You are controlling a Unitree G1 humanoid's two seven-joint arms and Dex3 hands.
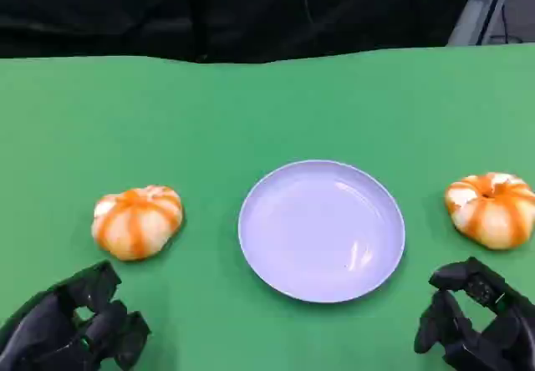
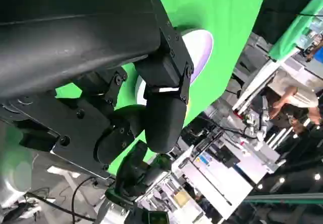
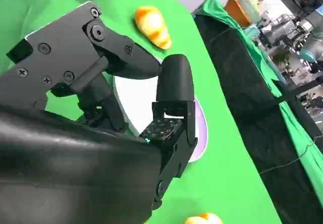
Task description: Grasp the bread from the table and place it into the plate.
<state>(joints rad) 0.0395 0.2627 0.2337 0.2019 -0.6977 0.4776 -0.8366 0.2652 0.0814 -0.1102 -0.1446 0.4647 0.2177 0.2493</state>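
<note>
L hand (image 1: pixel 71 329) empty, fingers nearly closed | R hand (image 1: pixel 476 325) same | no legible text | plate (image 1: pixel 322 229) btwn 2 breads

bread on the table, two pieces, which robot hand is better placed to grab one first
Either: the left robot hand sits just below the left bread, the right robot hand just below the right bread. Both hold nothing; the plate lies between.

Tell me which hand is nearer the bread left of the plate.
Left. The left hand sits just below that bread, near the table's front edge; the right hand is past the plate, by the other bread.
</note>
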